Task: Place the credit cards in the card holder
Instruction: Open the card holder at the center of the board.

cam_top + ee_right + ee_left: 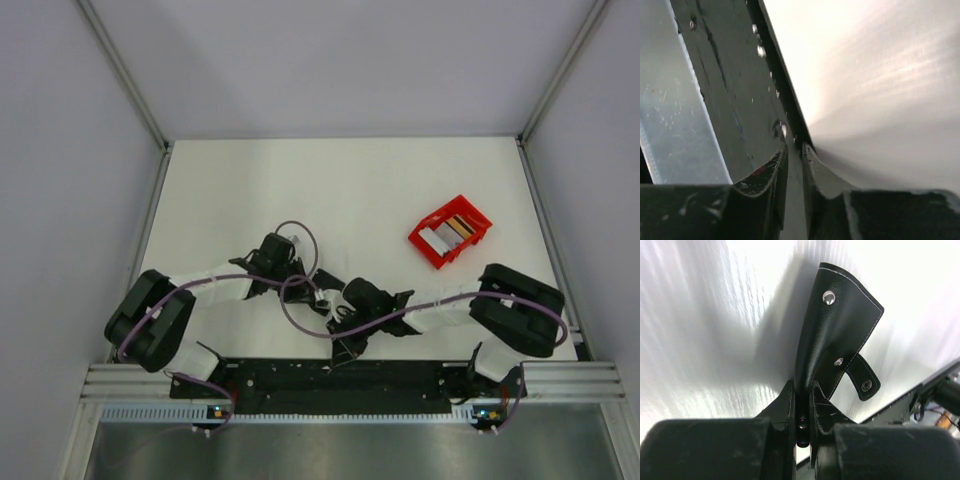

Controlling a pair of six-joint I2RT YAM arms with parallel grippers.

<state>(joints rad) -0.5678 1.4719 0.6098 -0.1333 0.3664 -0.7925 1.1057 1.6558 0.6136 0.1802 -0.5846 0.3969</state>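
Left pincer clamps the card holder; right pincer perhaps narrowly parted.

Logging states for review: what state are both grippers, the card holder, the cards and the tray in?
left gripper: shut on the card holder
card holder: pinched at one edge, strap tab unsnapped
credit cards: lying in the red tray
red tray: upright, holding the cards
right gripper: jaws a slit apart, grip unclear
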